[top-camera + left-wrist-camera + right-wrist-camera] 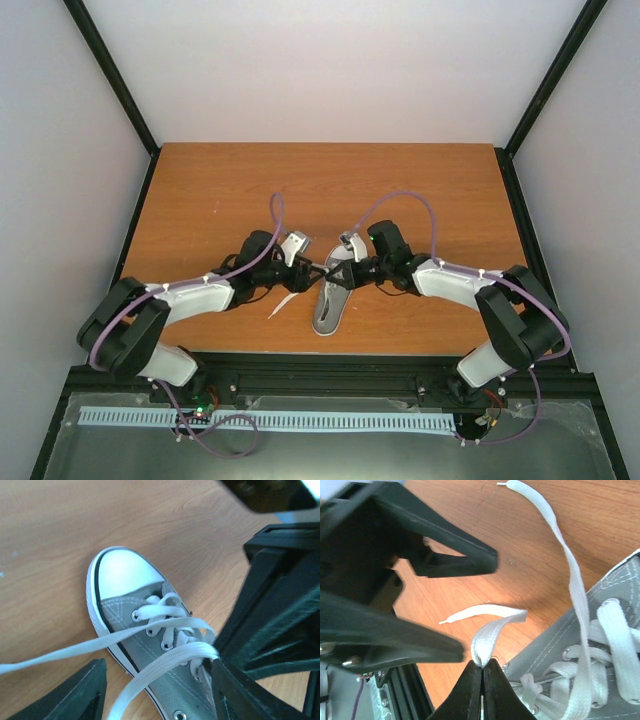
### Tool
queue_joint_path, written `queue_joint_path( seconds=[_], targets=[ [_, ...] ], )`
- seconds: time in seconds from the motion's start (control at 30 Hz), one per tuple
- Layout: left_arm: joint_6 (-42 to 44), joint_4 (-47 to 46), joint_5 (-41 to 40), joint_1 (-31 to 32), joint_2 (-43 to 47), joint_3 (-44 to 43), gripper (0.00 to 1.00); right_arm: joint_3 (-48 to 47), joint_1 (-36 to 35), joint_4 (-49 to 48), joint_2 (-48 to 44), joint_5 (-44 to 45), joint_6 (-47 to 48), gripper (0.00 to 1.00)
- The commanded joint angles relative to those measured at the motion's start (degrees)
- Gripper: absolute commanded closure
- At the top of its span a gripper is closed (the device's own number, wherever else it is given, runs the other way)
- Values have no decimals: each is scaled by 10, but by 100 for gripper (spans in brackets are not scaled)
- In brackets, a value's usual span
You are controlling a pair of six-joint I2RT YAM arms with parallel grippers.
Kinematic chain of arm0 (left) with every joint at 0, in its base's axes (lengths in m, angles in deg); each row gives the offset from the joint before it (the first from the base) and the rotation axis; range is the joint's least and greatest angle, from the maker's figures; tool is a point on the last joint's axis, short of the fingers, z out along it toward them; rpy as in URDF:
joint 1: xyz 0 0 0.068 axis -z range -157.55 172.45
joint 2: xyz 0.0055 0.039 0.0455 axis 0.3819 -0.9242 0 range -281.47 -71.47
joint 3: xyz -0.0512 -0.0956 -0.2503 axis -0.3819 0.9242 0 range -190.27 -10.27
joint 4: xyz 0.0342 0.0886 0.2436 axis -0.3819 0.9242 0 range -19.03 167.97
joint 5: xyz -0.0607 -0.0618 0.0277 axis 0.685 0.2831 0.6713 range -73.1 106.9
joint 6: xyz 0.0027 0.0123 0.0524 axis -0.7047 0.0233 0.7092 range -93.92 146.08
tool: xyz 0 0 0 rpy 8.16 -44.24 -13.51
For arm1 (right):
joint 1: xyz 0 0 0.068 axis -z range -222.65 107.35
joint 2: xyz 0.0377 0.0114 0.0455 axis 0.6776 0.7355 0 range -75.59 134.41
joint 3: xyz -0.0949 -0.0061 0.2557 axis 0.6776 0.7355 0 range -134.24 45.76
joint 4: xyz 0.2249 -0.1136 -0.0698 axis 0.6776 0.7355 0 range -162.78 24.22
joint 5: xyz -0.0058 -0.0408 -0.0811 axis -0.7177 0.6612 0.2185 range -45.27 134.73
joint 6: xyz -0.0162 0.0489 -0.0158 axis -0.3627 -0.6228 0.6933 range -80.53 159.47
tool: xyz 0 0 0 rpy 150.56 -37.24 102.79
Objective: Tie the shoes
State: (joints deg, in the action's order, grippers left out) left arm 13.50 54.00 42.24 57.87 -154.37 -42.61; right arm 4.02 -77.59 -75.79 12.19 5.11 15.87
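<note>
Midway along the near edge of the table [200, 200], the grey canvas sneaker [328, 305] is lying near-to-far; the right tool [482, 664] is pinching its white lace [495, 630], and the left tool [159, 665] is gaping wide opposite.

Overhead camera: fixed high behind the arm bases, tilted down and forward. Distant. Whole table [200, 190] in frame, sneaker [329, 300] small at centre.

Right wrist camera: just behind the right gripper [482, 666], very near, facing down onto the wood and the sneaker's laces. Left gripper [479, 607] looms on its left.

Left wrist camera: equally near, aimed steeply down at the toe end. Right gripper crowds its right side.

Both wrist views share the sneaker's laced middle and the lace [492, 630] pinched in the right gripper's tips. All three share the spot where the grippers meet.
</note>
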Motion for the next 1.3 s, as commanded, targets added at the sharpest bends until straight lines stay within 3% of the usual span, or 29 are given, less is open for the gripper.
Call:
queue_joint_path(
  seconds=[0.0,0.13,0.27,0.47,0.63,0.87,1.27],
  targets=[
    [-50,39,-68,10,78,-11,36,10,-4,-22,-13,28,-5,97],
    [-117,167,-191,-7,124,-36,24,14,-4,-22,-18,29,-6,97],
    [-139,255,-184,-40,102,-80,22,13,-4,-22,-17,25,-5,97],
    [-24,287,-125,-41,32,-124,21,20,-4,-24,-26,18,-2,97],
    [24,339,-176,-28,-45,-182,21,28,-4,-34,-31,14,-4,97],
    [-41,316,-207,-22,-118,-233,21,34,-4,-42,-31,10,-6,97],
    [-39,296,-206,-23,-224,-292,20,34,-4,-44,-30,2,0,97]
  ],
)
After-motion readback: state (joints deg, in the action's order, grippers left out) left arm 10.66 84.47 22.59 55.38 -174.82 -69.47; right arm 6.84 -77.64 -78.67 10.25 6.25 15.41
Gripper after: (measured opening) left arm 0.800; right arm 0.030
